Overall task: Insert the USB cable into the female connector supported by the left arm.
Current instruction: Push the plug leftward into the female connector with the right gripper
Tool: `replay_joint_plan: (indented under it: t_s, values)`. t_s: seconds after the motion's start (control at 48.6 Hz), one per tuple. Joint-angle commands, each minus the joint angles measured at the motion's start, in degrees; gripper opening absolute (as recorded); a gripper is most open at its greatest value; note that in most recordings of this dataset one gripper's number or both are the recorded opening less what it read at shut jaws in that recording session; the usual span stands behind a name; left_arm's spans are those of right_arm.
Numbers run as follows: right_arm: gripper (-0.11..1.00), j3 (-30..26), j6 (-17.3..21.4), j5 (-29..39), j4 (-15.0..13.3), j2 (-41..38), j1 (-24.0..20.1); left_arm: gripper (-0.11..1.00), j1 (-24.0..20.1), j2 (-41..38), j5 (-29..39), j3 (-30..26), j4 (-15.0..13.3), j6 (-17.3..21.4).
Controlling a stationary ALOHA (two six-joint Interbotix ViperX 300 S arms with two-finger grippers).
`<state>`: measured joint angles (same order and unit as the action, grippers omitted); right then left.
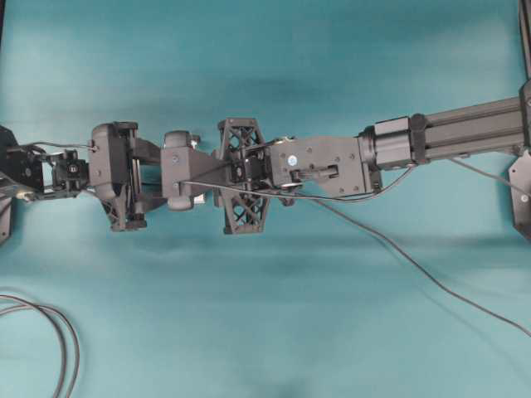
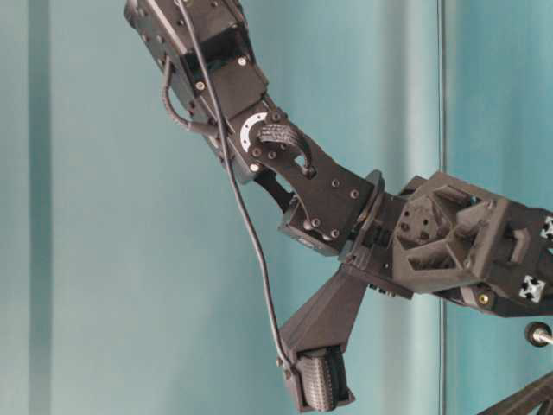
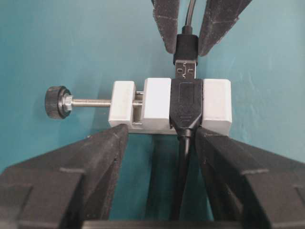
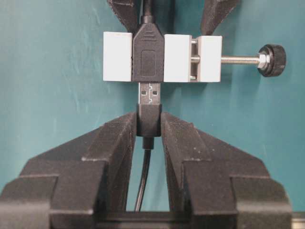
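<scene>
Teal cloth covers the bench (image 1: 265, 332), and the two arms meet nose to nose just left of its middle, well clear of every edge. From the left edge comes the left arm (image 1: 116, 174); its gripper (image 3: 162, 136) is clamped on the female connector (image 3: 217, 105), a white block vise with a black socket body in its slot and a knobbed screw (image 3: 57, 102) sticking out sideways. From the right edge the right gripper (image 4: 148, 125) is pinched tight on the dark plug of the USB cable (image 4: 149, 119). The plug's metal tip is lined up with the socket and touches its mouth, most of the metal still showing. A thicker looped cable (image 1: 58, 336) lies at the bench's near left corner.
</scene>
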<state>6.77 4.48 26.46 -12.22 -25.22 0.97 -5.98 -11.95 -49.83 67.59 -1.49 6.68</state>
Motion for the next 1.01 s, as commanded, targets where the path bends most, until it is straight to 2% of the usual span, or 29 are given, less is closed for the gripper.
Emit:
replay_joint_plan:
  t_s: [0.0, 0.987]
  values:
    - [0.21, -1.7, 0.3, -0.8, -0.3, 1.1, -0.3, 0.64, -0.2, 0.4, -0.3, -0.6, 0.0, 0.7]
    - [0.21, -2.5, 0.8, -3.7, -0.5, 0.2, -0.6, 0.64, 0.1, 0.4, -0.6, -1.7, 0.2, 0.8]
